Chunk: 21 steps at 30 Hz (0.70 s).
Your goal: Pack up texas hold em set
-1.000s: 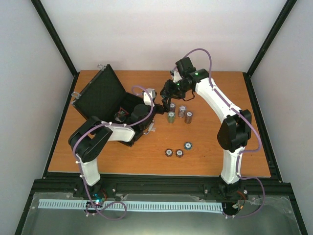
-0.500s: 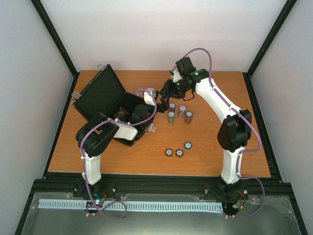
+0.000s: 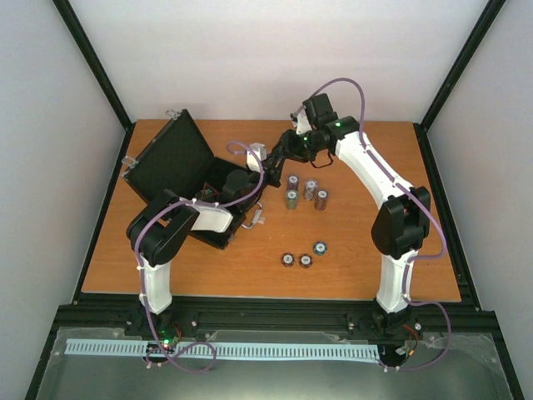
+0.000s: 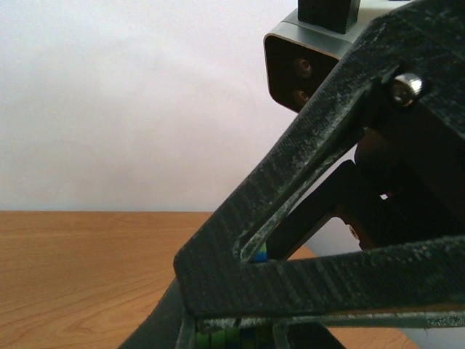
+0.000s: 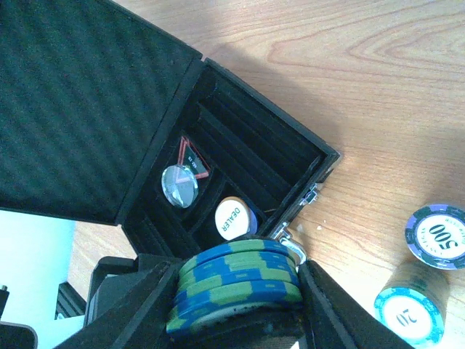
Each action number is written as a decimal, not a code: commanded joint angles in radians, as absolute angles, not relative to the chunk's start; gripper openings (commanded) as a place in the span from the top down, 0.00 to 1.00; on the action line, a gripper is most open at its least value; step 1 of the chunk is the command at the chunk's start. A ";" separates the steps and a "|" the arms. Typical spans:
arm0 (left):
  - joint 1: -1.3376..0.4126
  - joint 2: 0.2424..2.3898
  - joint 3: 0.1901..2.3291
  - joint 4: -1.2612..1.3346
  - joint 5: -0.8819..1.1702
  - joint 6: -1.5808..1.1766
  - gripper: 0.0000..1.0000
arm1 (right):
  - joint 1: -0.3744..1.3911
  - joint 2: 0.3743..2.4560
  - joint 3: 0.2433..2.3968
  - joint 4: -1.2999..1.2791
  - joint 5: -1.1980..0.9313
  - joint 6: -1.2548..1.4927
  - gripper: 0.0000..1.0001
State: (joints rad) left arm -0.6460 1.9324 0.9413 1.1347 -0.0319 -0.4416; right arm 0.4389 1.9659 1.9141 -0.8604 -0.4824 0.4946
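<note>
Case lid cut off top-left; 500 chip stack clipped at right; blue-green chip stack base hidden.

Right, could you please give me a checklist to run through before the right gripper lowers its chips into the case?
1. Grip secure: ok. The right gripper holds a blue-and-green chip stack between both fingers.
2. Lid open: ok. The lid of the black case stands up, off the tray.
3. Slots free: ok. The long grooves beside the DEALER disc look empty.
4. Stack lined up over a groove: cannot tell.
5. Left arm clear: not ok. It reaches over the case tray, close to the right gripper.
</note>
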 commanded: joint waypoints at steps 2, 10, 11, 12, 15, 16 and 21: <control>-0.584 1.862 0.995 1.149 -0.040 -0.408 0.99 | 0.446 1.935 1.888 -0.980 -0.480 0.480 0.60; -0.541 1.774 0.991 1.006 0.053 -0.364 0.99 | 0.446 1.924 1.886 -0.956 -0.501 0.484 0.51; -0.535 1.764 0.993 0.981 0.066 -0.356 0.99 | 0.446 1.920 1.888 -0.950 -0.502 0.486 0.49; -0.532 1.754 0.997 0.957 0.080 -0.345 0.99 | 0.446 1.917 1.890 -0.942 -0.503 0.488 0.46; -0.525 1.725 1.012 0.861 0.126 -0.311 0.99 | 0.446 1.916 1.918 -0.934 -0.521 0.484 0.40; -0.524 1.715 1.014 0.838 0.144 -0.302 0.99 | 0.446 1.917 1.929 -0.934 -0.522 0.483 0.38; -0.503 1.658 1.010 0.710 0.209 -0.256 0.99 | 0.437 1.912 1.969 -0.900 -0.498 0.504 0.22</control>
State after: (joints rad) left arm -0.5503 1.7355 0.9520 0.7776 0.1852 -0.3202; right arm 0.4438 1.9491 1.9320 -0.8448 -0.5117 0.5034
